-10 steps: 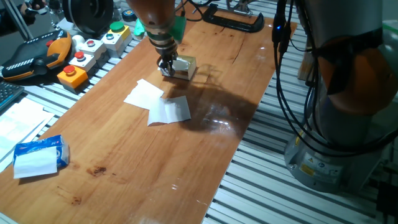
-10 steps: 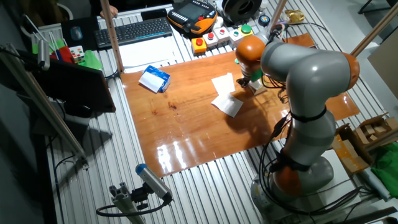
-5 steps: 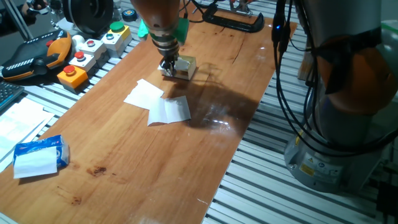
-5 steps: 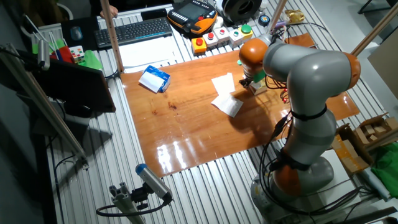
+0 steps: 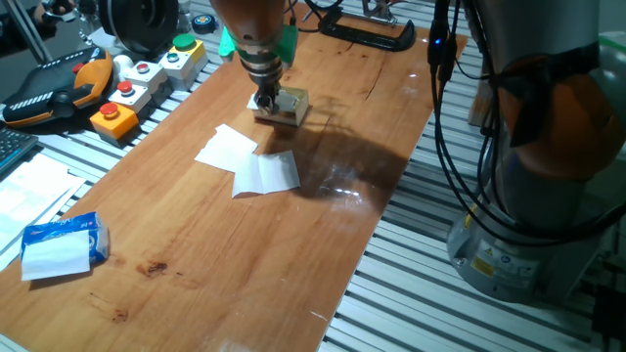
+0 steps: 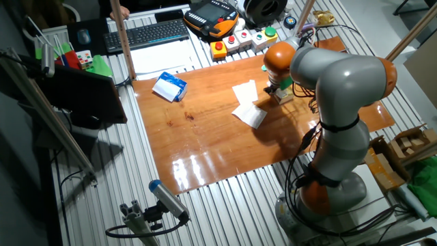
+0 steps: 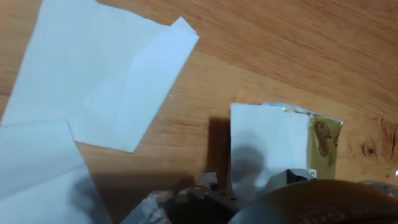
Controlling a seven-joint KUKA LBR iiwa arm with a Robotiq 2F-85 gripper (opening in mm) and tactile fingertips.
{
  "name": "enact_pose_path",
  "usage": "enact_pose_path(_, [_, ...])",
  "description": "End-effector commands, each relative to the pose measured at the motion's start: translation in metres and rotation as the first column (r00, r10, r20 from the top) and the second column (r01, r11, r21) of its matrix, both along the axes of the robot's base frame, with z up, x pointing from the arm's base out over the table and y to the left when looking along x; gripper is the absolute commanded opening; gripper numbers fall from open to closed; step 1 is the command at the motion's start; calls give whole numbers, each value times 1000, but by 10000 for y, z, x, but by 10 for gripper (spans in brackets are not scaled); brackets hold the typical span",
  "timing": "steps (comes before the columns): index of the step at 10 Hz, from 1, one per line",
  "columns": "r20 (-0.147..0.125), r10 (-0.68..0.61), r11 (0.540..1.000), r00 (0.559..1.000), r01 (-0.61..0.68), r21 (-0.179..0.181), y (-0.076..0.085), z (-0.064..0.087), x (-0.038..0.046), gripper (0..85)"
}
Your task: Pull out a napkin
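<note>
The pincer fingertips stay indistinct — too small in both fixed views, cropped in hand view.

Two flat white sheets lie overlapping near the middle of the wooden worktop; the hand view shows one with a folded corner. A blue tissue packet sits at the worktop's near-left edge, well apart from them. Off the worktop, on the slatted metal frame, stands a row of button boxes: a red button on yellow, a green one further along. An orange-and-black pendant rests beside them, and a keyboard beyond. A black clamp lies at the far end.
</note>
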State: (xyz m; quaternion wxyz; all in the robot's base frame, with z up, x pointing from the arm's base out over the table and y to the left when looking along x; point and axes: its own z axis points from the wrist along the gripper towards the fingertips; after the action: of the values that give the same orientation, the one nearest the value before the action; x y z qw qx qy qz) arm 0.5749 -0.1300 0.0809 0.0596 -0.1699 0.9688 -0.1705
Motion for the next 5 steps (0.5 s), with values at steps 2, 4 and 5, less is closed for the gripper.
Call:
enact_pose_path(2, [-6, 17, 1000, 1000, -17, -6, -4, 7, 3, 253])
enact_pose_path(4, [-18, 30, 1000, 999, -31, -7, -4, 27, 12, 137])
enact_pose_path(5, [-24, 29, 1000, 999, -29, -4, -3, 57, 21, 143])
